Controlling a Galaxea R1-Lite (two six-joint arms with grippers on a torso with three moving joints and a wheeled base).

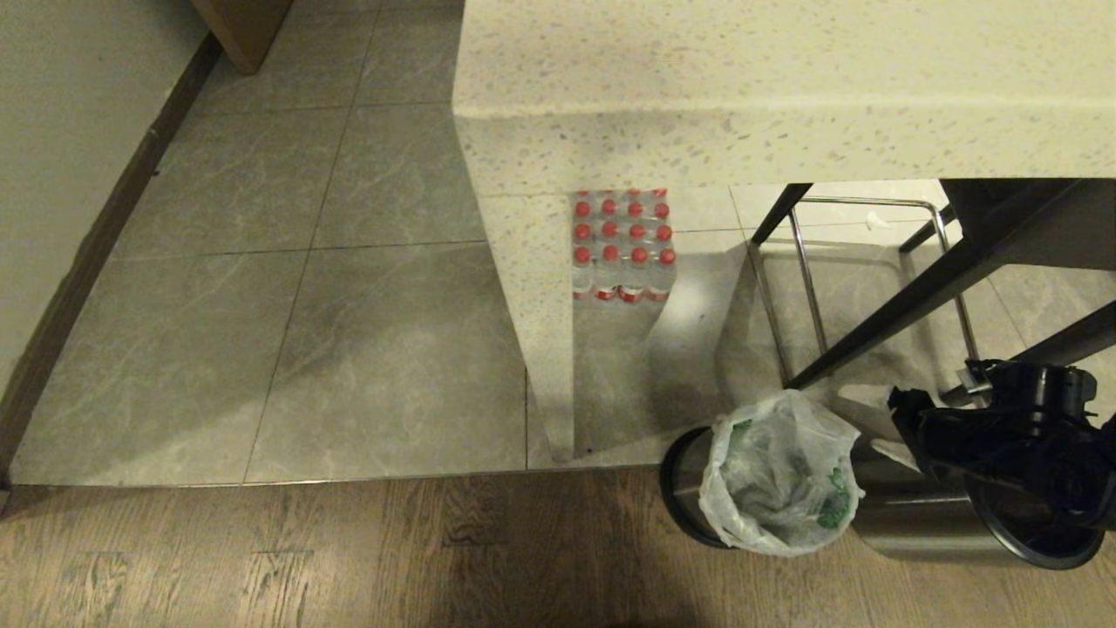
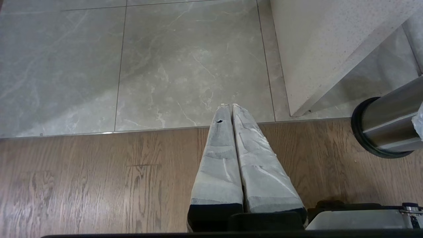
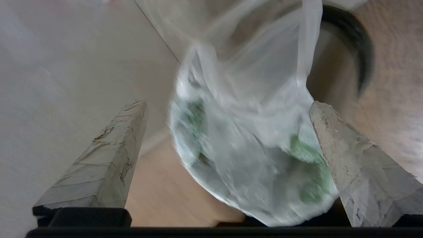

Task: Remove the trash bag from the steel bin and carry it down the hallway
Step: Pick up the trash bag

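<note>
We had not started pulling yet. Trash bag (image 1: 780, 475) sat in steel bin (image 1: 689, 488), top puffed up over rim. Our right gripper (image 3: 228, 142) was near bag, fingers spread wide, holding nothing; maybe brushing plastic, blurry there. Left gripper (image 2: 231, 107) pressed together, parked above wood floor (image 2: 99, 185). Lifting and hallway (image 1: 261, 218) walk left.

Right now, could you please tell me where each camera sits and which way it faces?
Head view: high on the robot, looking down at the thin translucent white trash bag in the brushed-steel bin; right gripper shows.
Left wrist view: behind the shut left gripper, facing wood and grey tile floor.
Right wrist view: behind the open right gripper, facing the bag.
Head and left wrist views share the bin.
</note>
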